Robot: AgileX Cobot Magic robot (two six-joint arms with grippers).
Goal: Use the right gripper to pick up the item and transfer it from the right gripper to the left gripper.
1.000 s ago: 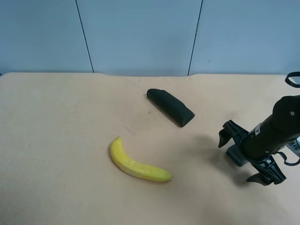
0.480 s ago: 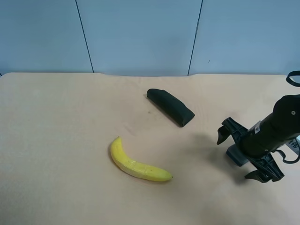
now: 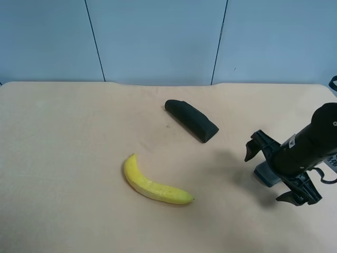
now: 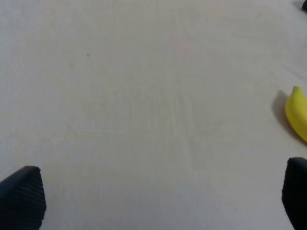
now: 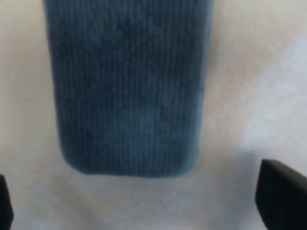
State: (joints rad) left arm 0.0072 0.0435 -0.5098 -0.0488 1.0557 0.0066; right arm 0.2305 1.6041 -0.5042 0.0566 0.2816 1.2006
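The item, a small eraser with a dark ribbed felt top, fills the right wrist view [image 5: 129, 86]. In the exterior high view only its end [image 3: 261, 174] shows on the table, under the arm at the view's right. My right gripper [image 3: 272, 175] is open, with one finger on each side of the eraser. In the right wrist view the gripper [image 5: 144, 201] shows only its fingertips [image 5: 283, 191] at the edges, apart from the eraser. My left gripper [image 4: 158, 196] is open and empty above bare table. It is out of the exterior high view.
A yellow banana [image 3: 154, 184] lies mid-table; its tip also shows in the left wrist view [image 4: 297, 112]. A longer black wedge-shaped case [image 3: 192, 120] lies behind it. The table [image 3: 68, 158] is beige, with a blue wall at the back.
My right gripper has shifted slightly over the eraser and stays open. The banana and the black case have not moved.
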